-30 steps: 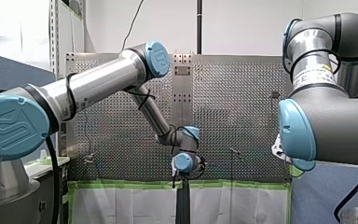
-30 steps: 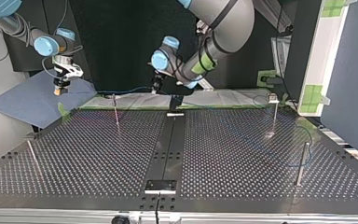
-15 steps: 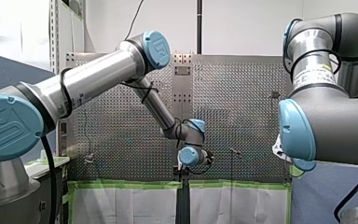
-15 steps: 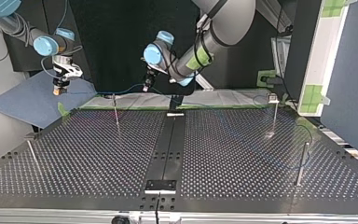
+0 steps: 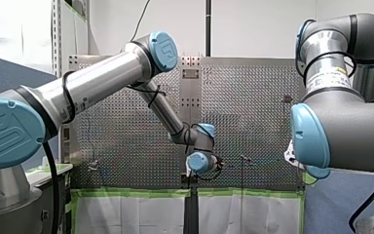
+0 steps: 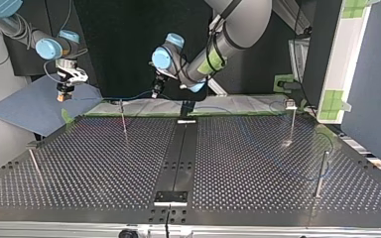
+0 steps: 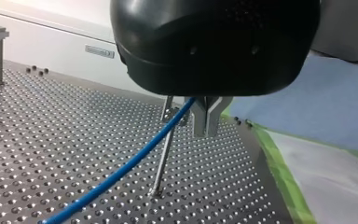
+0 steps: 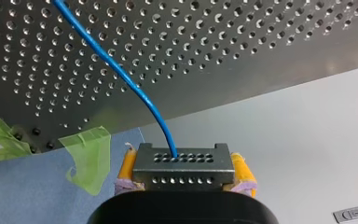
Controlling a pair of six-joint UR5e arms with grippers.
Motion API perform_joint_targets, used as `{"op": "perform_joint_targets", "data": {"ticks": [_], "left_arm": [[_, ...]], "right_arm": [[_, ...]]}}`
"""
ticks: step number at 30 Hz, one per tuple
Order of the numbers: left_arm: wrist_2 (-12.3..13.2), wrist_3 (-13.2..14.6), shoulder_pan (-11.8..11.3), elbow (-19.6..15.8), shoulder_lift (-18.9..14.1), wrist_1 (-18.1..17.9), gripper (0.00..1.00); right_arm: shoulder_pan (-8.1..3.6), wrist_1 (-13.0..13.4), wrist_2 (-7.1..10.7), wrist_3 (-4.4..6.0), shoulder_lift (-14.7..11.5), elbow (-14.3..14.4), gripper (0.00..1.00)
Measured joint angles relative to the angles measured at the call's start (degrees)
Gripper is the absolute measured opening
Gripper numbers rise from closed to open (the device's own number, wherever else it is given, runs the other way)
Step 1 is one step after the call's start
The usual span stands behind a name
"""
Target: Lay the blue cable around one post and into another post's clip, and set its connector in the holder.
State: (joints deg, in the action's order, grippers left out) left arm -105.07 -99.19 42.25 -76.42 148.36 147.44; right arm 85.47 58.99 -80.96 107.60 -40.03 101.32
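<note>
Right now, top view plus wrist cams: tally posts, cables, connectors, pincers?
posts: 4
blue cable: 1
connector: 1
pincers: 2, left pincer and right pincer
total: 8

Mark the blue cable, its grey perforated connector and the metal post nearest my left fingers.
blue cable (image 7: 116,173), left wrist view, middle.
grey perforated connector (image 8: 184,168), right wrist view, front face.
metal post (image 7: 161,158), left wrist view, shaft.
</note>
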Motion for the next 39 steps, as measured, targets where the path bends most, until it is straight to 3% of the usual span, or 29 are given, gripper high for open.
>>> {"op": "perform_joint_targets", "data": {"ticks": [18,26,39], "left_arm": [[1.7,-4.3,-2.3,1.2,0.1,-2.2,0.05],[2.2,-4.8,-4.1,1.2,0.4,-2.4,0.05],[3.3,-4.9,-5.0,1.4,2.9,-3.2,0.05]], "right_arm": [[0.02,0.6,0.17,0.30,0.1,-0.3,0.00],[0.12,0.6,0.37,0.34,0.1,-0.5,0.00],[0.32,0.6,0.99,0.35,0.1,-1.1,0.00]]}}
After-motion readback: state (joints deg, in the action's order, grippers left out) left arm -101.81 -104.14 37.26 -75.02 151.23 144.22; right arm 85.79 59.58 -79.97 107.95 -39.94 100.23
